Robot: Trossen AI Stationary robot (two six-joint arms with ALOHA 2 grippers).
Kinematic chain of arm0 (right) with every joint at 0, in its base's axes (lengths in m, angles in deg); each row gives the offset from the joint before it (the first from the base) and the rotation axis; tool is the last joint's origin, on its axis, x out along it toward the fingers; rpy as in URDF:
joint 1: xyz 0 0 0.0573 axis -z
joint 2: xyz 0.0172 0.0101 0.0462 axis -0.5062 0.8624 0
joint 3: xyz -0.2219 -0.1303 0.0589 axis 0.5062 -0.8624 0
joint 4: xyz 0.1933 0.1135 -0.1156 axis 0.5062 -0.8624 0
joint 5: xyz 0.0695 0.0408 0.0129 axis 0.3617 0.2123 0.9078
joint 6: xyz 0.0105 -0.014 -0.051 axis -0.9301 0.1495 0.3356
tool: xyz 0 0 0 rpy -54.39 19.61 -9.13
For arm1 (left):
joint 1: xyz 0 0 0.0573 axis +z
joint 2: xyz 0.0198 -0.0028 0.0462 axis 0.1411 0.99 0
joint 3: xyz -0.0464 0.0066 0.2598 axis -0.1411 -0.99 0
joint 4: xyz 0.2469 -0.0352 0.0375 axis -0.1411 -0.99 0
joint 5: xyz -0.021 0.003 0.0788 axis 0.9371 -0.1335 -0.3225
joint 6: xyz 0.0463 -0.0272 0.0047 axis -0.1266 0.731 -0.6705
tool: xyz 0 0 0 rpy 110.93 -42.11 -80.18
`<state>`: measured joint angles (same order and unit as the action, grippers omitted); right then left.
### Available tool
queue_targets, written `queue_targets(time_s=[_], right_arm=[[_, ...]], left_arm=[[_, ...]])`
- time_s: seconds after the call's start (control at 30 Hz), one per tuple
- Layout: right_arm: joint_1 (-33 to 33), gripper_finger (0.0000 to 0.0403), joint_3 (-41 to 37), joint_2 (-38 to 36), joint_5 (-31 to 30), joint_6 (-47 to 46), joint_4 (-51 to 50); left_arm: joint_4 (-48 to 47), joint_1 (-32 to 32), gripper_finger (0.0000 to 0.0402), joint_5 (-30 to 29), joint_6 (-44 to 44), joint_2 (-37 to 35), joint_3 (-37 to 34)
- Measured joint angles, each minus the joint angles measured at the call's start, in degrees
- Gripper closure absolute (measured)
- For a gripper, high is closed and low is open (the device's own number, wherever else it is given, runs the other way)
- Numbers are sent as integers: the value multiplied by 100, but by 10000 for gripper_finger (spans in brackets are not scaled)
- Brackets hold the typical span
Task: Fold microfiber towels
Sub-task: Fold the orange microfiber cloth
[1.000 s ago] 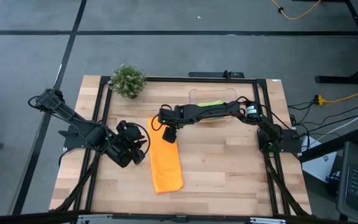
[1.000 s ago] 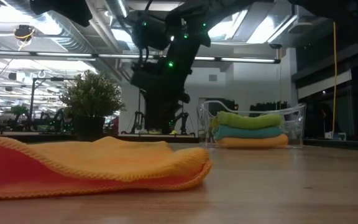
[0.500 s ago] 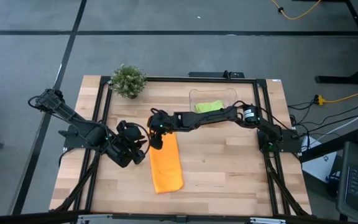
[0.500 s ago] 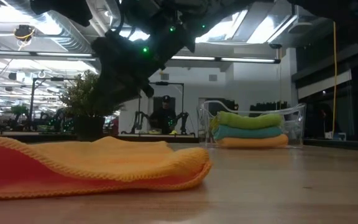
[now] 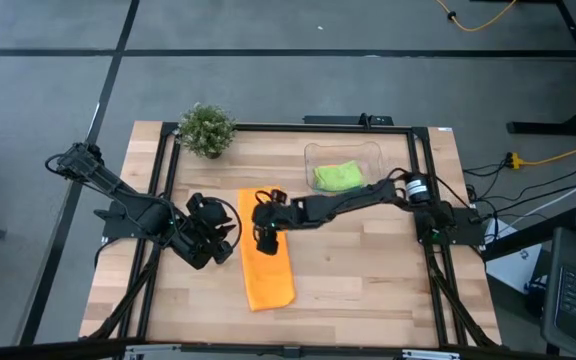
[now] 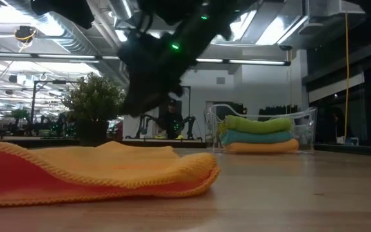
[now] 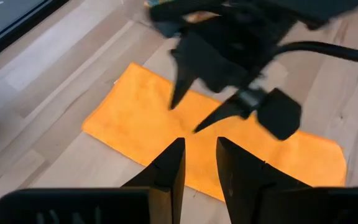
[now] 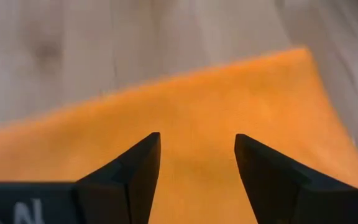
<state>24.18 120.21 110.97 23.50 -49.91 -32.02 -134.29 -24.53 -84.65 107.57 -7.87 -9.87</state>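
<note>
The right gripper (image 5: 265, 238) hangs over the far half of the orange towel (image 5: 266, 265), its fingers spread apart with nothing between them. That towel lies folded into a long strip near the table's (image 5: 368, 270) middle. The left gripper (image 5: 230, 234) waits just beside the towel's left edge, fingers slightly parted and empty, while the lime green towel (image 5: 337, 176) tops the stack in the clear tub (image 5: 343, 152).

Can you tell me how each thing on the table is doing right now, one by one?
orange towel: lying on the table, folded into a long strip, nobody gripping it.
right gripper: open, over the orange towel's far end.
left gripper: beside the towel, fingers a little apart, holding nothing.
clear tub: upright, holding a stack of folded towels.
green towel: folded, on top.
blue towel: folded, in the middle.
second orange towel: folded, at the bottom.
potted plant: upright.
</note>
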Motion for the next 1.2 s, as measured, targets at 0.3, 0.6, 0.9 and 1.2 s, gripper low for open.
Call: queue_targets(time_s=[0.3,0.6,0.9,1.2], right_arm=[[-466,194,-1817,-1686,-166,-387,688],[-597,194,-4174,-2138,-533,-776,5412],[-427,194,-3983,-1269,-661,-103,6304],[-133,194,-2906,-67,-665,-414,6330]], left_arm=[[-4,0,318,-17,1,-2,0],[51,0,318,-153,4,0,0],[113,39,318,-177,5,0,0],[138,52,318,-175,5,-2,0]])
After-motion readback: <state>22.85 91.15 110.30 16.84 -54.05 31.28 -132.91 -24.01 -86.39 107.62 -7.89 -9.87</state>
